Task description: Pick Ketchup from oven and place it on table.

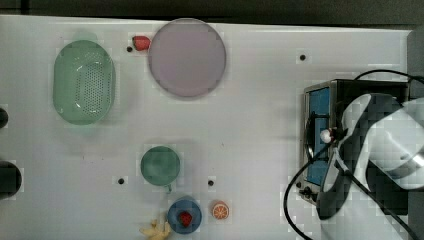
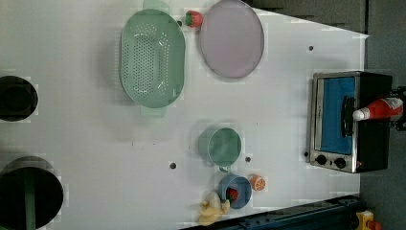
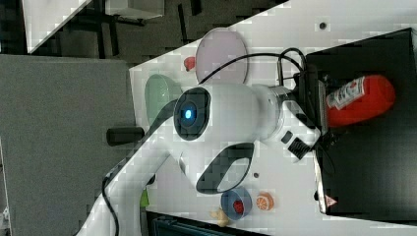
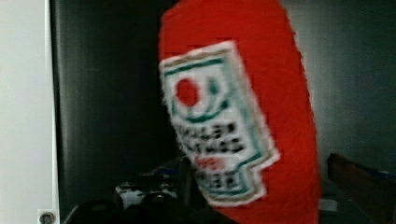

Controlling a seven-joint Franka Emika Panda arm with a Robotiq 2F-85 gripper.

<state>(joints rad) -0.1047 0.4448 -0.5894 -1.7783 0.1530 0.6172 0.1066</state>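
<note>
The ketchup [image 2: 378, 109], a red bottle with a white cap and a white label, lies on top of the black oven [image 2: 335, 120], its cap pointing over the oven's glass front. The oven stands at the top view's right on the white table [image 1: 250, 125], where my arm covers most of it and the ketchup's cap [image 1: 326, 135] peeks out. In the wrist view the ketchup [image 4: 243, 84] is very close. My gripper [image 4: 247, 186] is open, with one dark finger [image 4: 140, 193] on each side of the bottle. In the right view the hand is at the bottle's cap end.
On the table are a green colander [image 1: 84, 81], a lilac plate [image 1: 187, 57], a strawberry [image 1: 141, 43], a green cup [image 1: 160, 165], a blue bowl [image 1: 175, 220] holding a strawberry, an orange half [image 1: 220, 210] and a yellow toy [image 1: 156, 230].
</note>
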